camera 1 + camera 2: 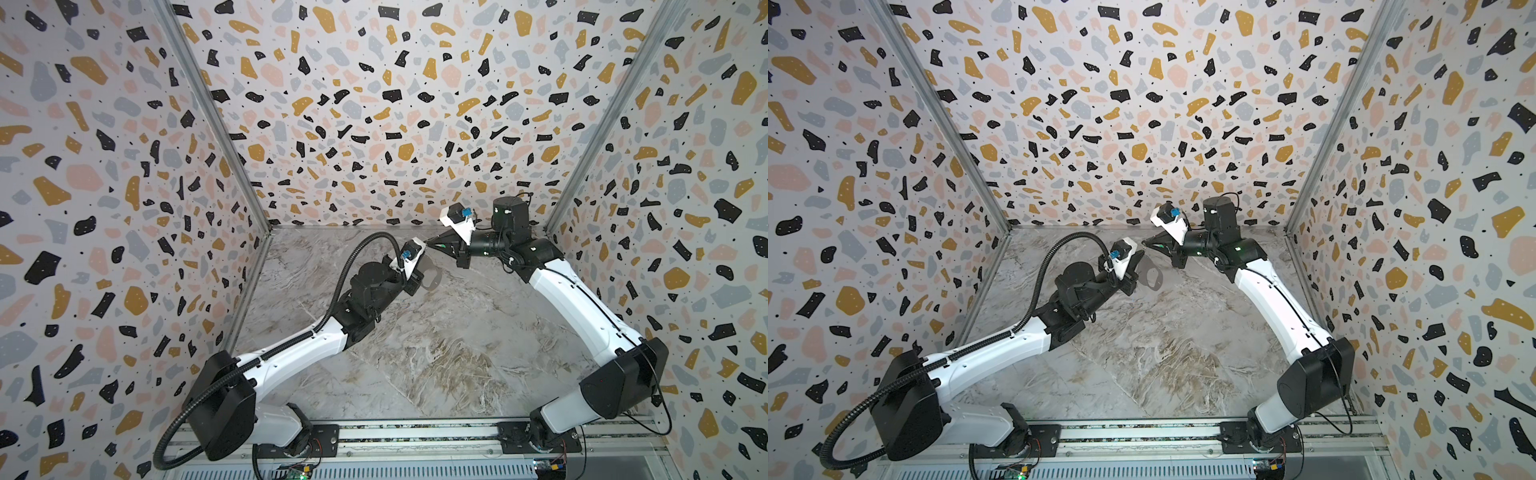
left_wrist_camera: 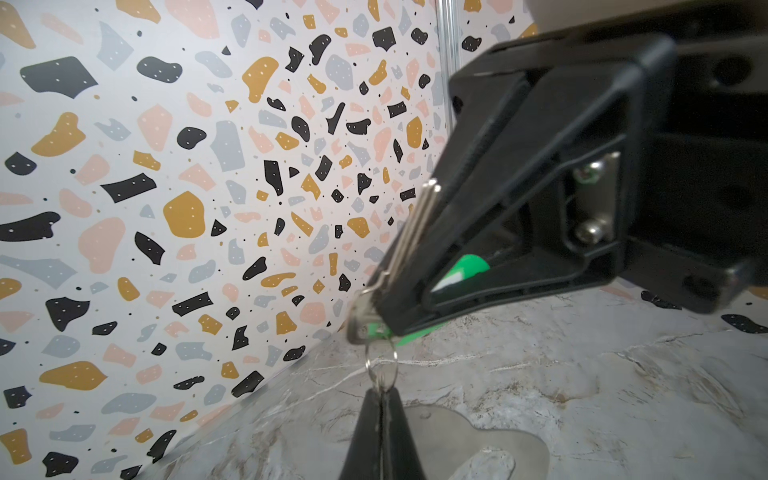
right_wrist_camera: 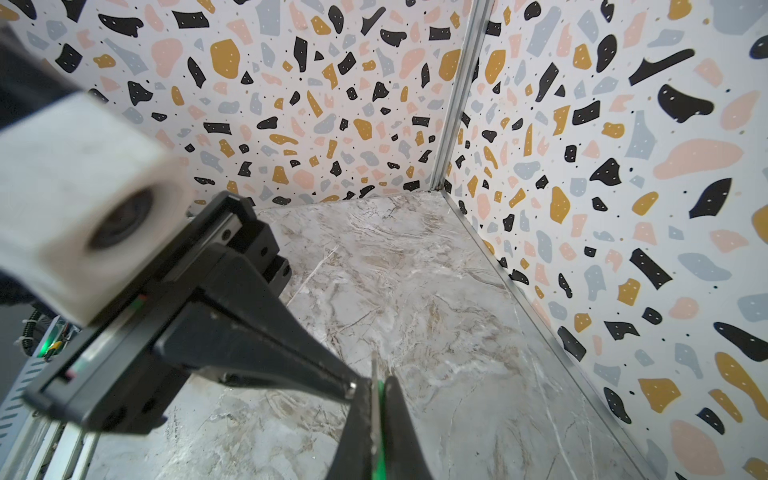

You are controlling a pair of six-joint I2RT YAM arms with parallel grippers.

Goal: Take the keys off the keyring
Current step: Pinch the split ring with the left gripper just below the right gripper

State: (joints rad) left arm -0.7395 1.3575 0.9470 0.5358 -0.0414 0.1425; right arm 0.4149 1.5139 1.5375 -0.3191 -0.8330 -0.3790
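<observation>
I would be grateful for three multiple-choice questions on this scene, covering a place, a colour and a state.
1. Where is the grey plate?
A) right beside the left gripper
B) in a drawer
C) on a shelf

2. What colour is the key in the right gripper?
A) blue
B) red
C) green

3. How does the left gripper stand?
A) wide open
B) shut on a small ring
C) shut on nothing

Answers:
1 A: both top views show the plate next to that gripper.
2 C: green shows in its shut grip in both wrist views.
3 B: the left wrist view shows it pinching the ring.
</observation>
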